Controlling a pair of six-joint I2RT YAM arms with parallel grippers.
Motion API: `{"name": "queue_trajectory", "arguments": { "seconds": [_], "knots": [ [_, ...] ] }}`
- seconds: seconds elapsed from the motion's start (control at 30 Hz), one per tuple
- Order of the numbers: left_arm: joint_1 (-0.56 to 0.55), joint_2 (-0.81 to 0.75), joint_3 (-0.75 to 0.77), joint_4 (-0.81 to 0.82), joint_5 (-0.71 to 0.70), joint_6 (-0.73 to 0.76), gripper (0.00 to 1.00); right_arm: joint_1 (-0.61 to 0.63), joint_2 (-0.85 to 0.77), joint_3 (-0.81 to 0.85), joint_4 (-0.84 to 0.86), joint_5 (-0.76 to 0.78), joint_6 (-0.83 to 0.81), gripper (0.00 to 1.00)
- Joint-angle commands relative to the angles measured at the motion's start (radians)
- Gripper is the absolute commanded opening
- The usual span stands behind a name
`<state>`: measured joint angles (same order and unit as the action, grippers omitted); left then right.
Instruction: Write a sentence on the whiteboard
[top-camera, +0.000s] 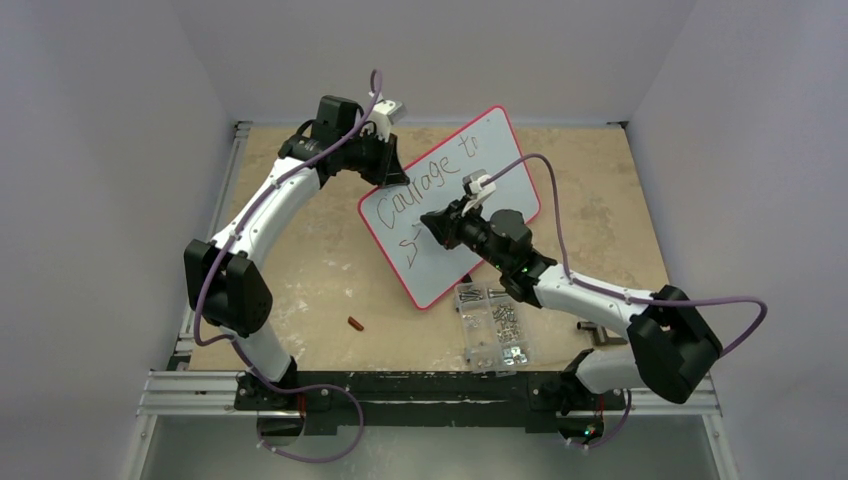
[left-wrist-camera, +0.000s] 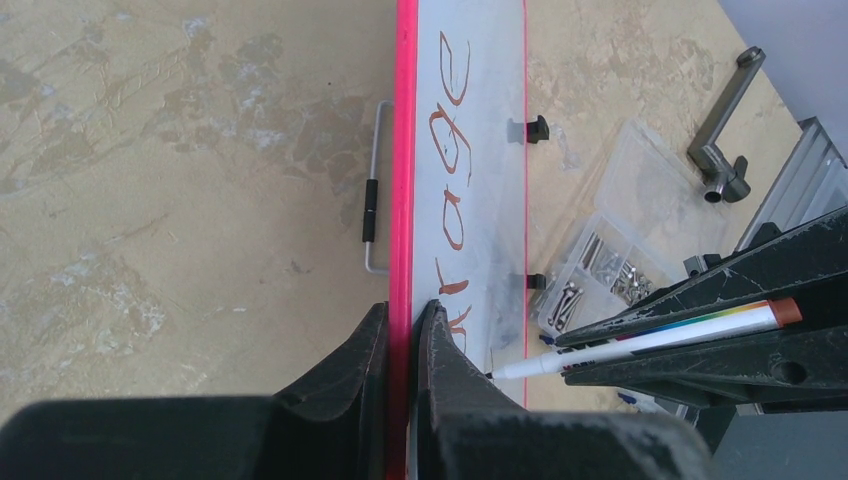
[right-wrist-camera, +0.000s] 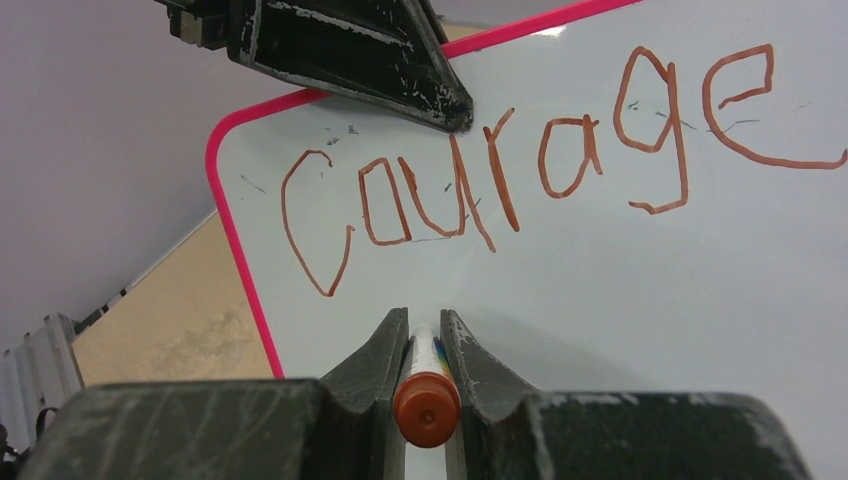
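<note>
The whiteboard (top-camera: 445, 270) stands tilted in the middle of the table, its pink rim pinched at the upper left edge by my shut left gripper (top-camera: 385, 178) (left-wrist-camera: 408, 310). The sentence (top-camera: 425, 185) reads "Courage to" in orange-brown marker, with an "S" and a further short stroke of a second line (top-camera: 408, 245) below it. My right gripper (top-camera: 432, 225) (right-wrist-camera: 424, 318) is shut on a white marker (right-wrist-camera: 426, 400) with an orange end. The marker's tip (left-wrist-camera: 492, 375) touches the whiteboard (left-wrist-camera: 490, 200) low down, under "Courage" (right-wrist-camera: 560, 160).
A clear compartment box of screws (top-camera: 492, 325) (left-wrist-camera: 610, 250) lies just in front of the board's lower corner. An orange marker cap (top-camera: 356, 323) lies on the table to the left. A grey metal handle (top-camera: 600, 335) (left-wrist-camera: 725, 130) lies near the right arm.
</note>
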<state>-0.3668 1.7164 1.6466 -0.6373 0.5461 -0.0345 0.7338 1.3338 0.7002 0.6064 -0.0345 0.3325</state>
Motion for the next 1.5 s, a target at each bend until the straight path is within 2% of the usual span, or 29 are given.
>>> {"name": "queue_trajectory", "arguments": {
  "seconds": [0.0, 0.5, 1.17, 1.47],
  "knots": [
    [0.002, 0.014, -0.011, -0.069, -0.146, 0.07, 0.0, -0.002, 0.021, 0.052, 0.062, -0.016, 0.011, 0.0],
    [0.002, 0.018, -0.003, -0.07, -0.149, 0.07, 0.0, -0.002, 0.003, -0.043, 0.048, 0.01, 0.013, 0.0],
    [0.002, 0.023, 0.002, -0.076, -0.15, 0.07, 0.0, -0.002, -0.111, -0.208, 0.002, 0.063, 0.026, 0.0],
    [0.002, 0.023, -0.001, -0.075, -0.144, 0.067, 0.0, -0.002, -0.098, -0.157, 0.001, 0.122, 0.025, 0.0]
  ]
}}
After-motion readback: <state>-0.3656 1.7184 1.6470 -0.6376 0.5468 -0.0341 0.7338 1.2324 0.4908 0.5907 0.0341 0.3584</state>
